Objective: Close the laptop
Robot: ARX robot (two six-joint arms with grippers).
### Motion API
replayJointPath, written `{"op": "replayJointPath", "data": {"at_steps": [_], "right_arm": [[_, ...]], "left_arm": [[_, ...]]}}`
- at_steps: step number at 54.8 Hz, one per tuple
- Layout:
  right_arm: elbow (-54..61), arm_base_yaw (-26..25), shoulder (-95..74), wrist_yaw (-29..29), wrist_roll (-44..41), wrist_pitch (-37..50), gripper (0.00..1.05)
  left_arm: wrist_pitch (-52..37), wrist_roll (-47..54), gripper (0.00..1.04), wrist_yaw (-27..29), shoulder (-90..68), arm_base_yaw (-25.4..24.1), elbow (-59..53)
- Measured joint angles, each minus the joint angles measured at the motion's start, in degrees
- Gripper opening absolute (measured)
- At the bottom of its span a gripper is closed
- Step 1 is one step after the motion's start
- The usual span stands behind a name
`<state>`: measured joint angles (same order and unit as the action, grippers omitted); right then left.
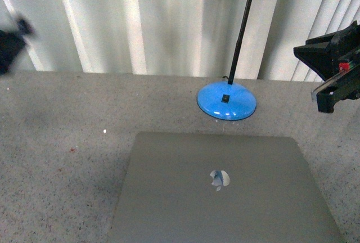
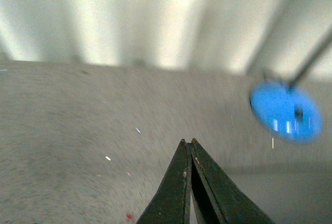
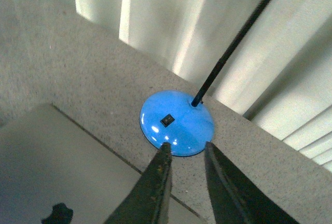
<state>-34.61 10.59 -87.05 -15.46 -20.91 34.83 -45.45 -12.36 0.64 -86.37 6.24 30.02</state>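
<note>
The left hand (image 2: 188,142), pressed together, hangs at 10 o'clock from the laptop (image 1: 185,198), which lies closed flat on the surface (image 1: 67,142), so the task appears complete. The right hand (image 3: 187,146), slightly spread and empty, hangs at 2 o'clock, clear of it, since no further contact seems needed.

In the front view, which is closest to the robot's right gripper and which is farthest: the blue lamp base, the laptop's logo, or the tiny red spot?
1. Lamp base, at the back, beside the right gripper.
2. Logo, middle of the laptop lid, nearer the camera.
3. Red spot, far over on the left.
</note>
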Motion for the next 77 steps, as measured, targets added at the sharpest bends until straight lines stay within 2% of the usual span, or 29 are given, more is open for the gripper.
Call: {"op": "replayJointPath", "data": {"at_steps": [6, 15, 17, 21, 23, 25, 28, 33, 38, 43, 54, 61, 71, 77], "right_arm": [[0.0, -0.5, 0.0, 0.4, 6.0, -0.1, 0.4], [0.0, 0.2, -0.5, 0.1, 8.3, 0.0, 0.66], [1.1, 0.9, -1.2, 4.8, 10.4, 4.1, 0.65], [6.0, 1.3, -2.1, 18.7, 14.9, 18.3, 0.52], [8.3, 0.9, -1.8, 22.6, 16.2, 22.6, 0.47], [10.9, 0.3, -0.7, 25.1, 17.5, 26.4, 0.4], [13.4, -0.7, 1.6, 25.3, 18.6, 28.1, 0.31], [17.1, -1.7, 3.6, 24.4, 19.4, 31.7, 0.17], [20.9, -2.8, 6.1, 23.0, 19.7, 30.9, 0.02], [24.0, -3.9, 11.3, 21.8, 19.9, 29.4, 0.03], [28.2, -5.7, 19.9, 20.2, 20.1, 24.7, 0.03], [30.3, -9.0, 26.1, 15.8, 20.1, 20.6, 0.03], [32.5, -10.4, 35.6, 15.6, 20.2, 13.5, 0.03], [33.4, -10.4, 40.4, 15.5, 20.3, 9.7, 0.03]], "left_arm": [[2.8, -15.5, 0.25, 1.9, 8.7, -4.7, -0.4], [3.3, -23.6, 0.52, 0.8, 8.9, -4.8, -1.0], [3.5, -24.2, 0.57, 0.7, 8.5, -4.7, -1.3], [3.5, -25.3, 0.7, 0.7, 8.4, -4.6, -1.5], [3.5, -25.5, 0.75, 0.7, 8.6, -4.6, -1.5], [3.5, -25.6, 0.8, 0.7, 8.7, -4.6, -1.5], [3.2, -25.5, 0.89, 0.7, 8.6, -4.7, -1.5], [-5.5, -12.7, 0.74, -0.4, 8.9, -5.9, -5.0], [-7.7, -0.7, 0.6, -0.6, 11.4, -6.0, -8.5], [-8.0, 7.8, 0.38, -0.6, 15.6, -6.1, -13.2], [-6.8, 11.0, 0.04, -0.7, 22.3, -6.1, -18.6], [-4.8, 11.5, 0.04, -0.6, 27.1, -6.1, -21.6], [-0.9, 11.9, 0.04, -0.6, 34.2, -6.1, -24.9], [-2.6, 11.9, 0.04, -0.6, 35.5, -6.1, -27.7]]}}
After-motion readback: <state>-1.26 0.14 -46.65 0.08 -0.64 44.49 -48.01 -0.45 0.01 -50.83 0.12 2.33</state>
